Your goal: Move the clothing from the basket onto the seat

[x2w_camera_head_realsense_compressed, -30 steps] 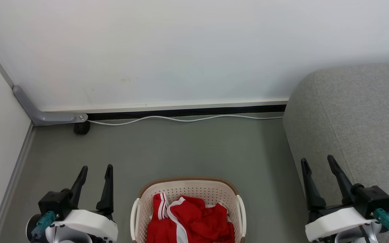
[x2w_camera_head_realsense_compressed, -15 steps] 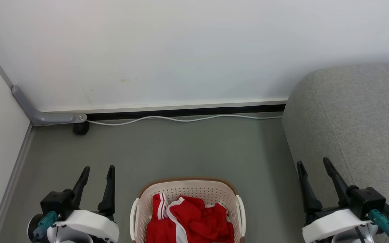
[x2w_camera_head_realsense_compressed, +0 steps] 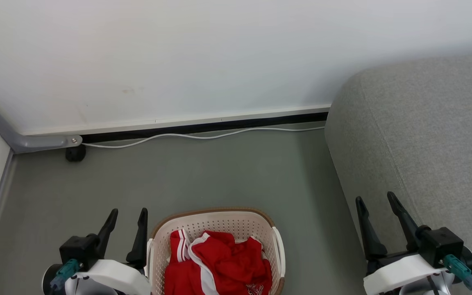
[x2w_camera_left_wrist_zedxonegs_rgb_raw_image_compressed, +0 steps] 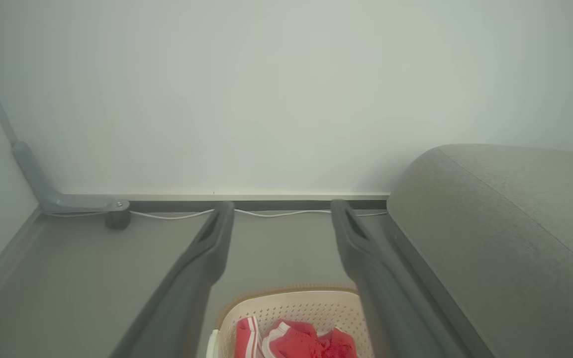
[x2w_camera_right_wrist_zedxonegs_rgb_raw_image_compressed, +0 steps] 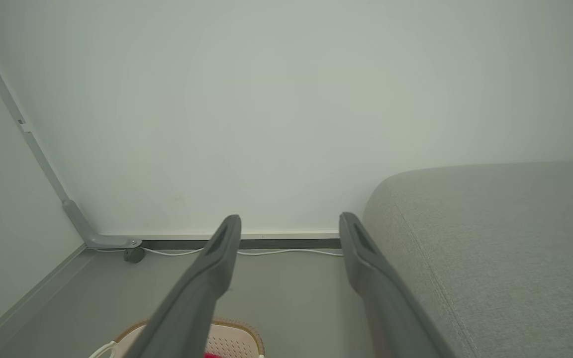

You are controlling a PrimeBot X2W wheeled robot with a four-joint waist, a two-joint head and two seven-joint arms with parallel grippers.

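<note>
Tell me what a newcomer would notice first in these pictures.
The red clothing with white stripes, heaped in the cream laundry basket on the grey floor at the bottom centre of the head view, stands out first. Next, the big grey couch along the right side. The left end effector and right end effector sit either side of the basket, open and empty.

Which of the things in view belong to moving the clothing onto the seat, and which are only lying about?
Part of the job: the clothing, the basket, the seat.

Only lying about: the white cable, the grey bracket, the black knob under it.
</note>
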